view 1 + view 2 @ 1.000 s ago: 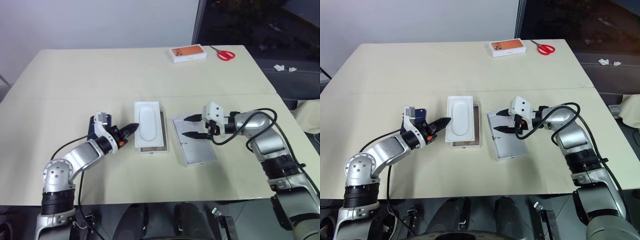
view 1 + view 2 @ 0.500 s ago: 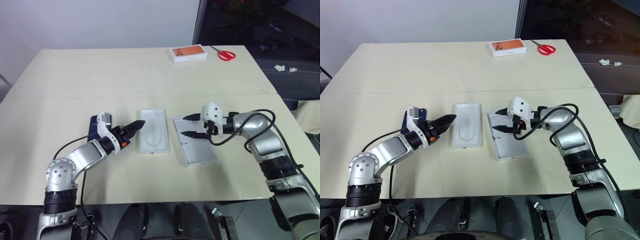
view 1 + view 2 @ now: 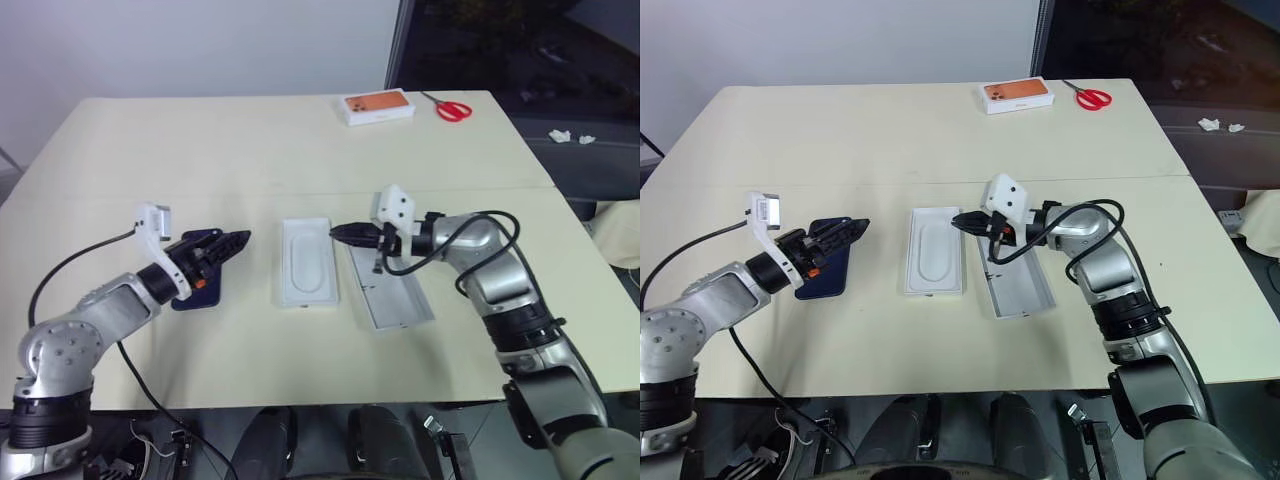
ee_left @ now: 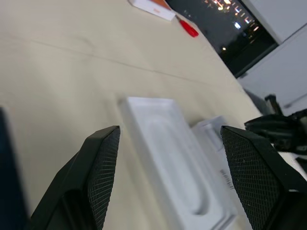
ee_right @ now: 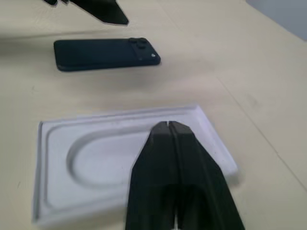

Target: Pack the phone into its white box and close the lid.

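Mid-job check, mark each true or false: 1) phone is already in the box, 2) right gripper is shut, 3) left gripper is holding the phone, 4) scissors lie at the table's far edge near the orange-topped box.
1) False: the phone lies flat on the table, beside the insert.
2) True: the right gripper has its fingers pressed together.
3) False: the left gripper is open above the phone, holding nothing.
4) True: the scissors lie beside the orange-topped box.
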Tool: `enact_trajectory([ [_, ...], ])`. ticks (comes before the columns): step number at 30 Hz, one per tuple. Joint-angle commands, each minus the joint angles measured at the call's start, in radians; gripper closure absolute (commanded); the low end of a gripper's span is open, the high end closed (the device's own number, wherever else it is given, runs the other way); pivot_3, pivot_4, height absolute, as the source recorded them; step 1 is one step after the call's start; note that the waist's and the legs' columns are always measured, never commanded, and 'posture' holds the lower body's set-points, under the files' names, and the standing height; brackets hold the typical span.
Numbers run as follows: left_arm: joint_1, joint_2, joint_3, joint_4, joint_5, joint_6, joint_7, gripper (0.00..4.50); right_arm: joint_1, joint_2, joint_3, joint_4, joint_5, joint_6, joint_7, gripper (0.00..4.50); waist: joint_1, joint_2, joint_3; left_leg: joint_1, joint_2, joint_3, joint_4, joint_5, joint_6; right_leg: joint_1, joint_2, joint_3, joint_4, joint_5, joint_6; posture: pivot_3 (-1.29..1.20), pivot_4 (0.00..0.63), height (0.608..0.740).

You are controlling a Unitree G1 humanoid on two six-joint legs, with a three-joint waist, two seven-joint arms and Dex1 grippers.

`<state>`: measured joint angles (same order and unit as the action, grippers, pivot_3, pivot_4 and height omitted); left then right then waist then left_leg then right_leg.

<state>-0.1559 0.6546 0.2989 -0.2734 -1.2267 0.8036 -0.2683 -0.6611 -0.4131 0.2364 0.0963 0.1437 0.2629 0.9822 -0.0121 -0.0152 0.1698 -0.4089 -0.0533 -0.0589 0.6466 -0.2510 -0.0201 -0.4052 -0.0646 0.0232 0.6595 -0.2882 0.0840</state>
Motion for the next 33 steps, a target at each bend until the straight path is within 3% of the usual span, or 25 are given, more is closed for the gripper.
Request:
enact_trajectory([
  [1,0.008,0.002,0.042,-0.022,0.056,-0.056,-0.079,0.97,-0.012,0.074,0.073,-0.021,-0.079,-0.004,-0.096,4.47,0.0,0.0,0.0,0.0,0.0,0.0,0.0,0.0,0.0,0.0,0.0,0.0,0.0,0.0,0.0,0.0,0.15,0.74],
  [4,0.018,-0.005,0.037,-0.037,0.115,-0.085,-0.108,0.97,-0.012,0.109,0.115,-0.004,-0.137,-0.012,-0.147,4.47,0.0,0.0,0.0,0.0,0.0,0.0,0.0,0.0,0.0,0.0,0.0,0.0,0.0,0.0,0.0,0.0,0.15,0.74],
  [13,0.038,-0.023,0.037,-0.059,0.195,-0.091,-0.116,0.97,0.0,0.043,0.335,0.096,-0.43,-0.197,-0.173,4.47,-0.003,0.0,0.0,0.0,0.0,0.0,-0.001,0.0,0.0,-0.001,0.0,0.0,0.0,0.0,0.0,0.0,0.15,0.74],
  [19,0.03,-0.046,0.039,-0.068,0.207,-0.085,-0.11,0.97,-0.002,0.059,0.3,0.083,-0.415,-0.194,-0.158,4.47,-0.005,0.0,0.0,0.0,0.0,0.0,-0.001,0.0,0.0,0.0,0.001,0.0,0.0,0.0,0.0,0.0,0.15,0.74],
  [24,0.027,-0.049,0.038,-0.062,0.223,-0.085,-0.116,0.97,-0.02,0.131,0.146,0.055,-0.227,-0.032,-0.13,4.47,-0.005,0.0,0.0,0.0,0.0,-0.001,-0.001,-0.001,0.001,0.0,0.001,0.0,0.0,0.0,0.0,0.0,0.15,0.74],
  [27,0.022,-0.049,0.042,-0.051,0.221,-0.078,-0.118,0.97,-0.032,0.147,0.054,0.029,-0.117,0.069,-0.1,3.6,-0.003,0.0,0.0,0.0,0.0,-0.001,-0.001,-0.002,0.004,0.0,0.0,0.0,0.001,0.0,0.0,0.0,0.15,0.74],
  [33,0.029,-0.032,0.05,-0.036,0.238,-0.082,-0.156,0.97,-0.028,0.122,-0.007,-0.046,0.003,0.191,-0.04,0.54,-0.003,0.0,0.0,0.0,0.0,-0.001,-0.001,-0.003,0.005,0.0,0.0,0.0,0.0,0.0,0.0,0.0,0.15,0.74],
])
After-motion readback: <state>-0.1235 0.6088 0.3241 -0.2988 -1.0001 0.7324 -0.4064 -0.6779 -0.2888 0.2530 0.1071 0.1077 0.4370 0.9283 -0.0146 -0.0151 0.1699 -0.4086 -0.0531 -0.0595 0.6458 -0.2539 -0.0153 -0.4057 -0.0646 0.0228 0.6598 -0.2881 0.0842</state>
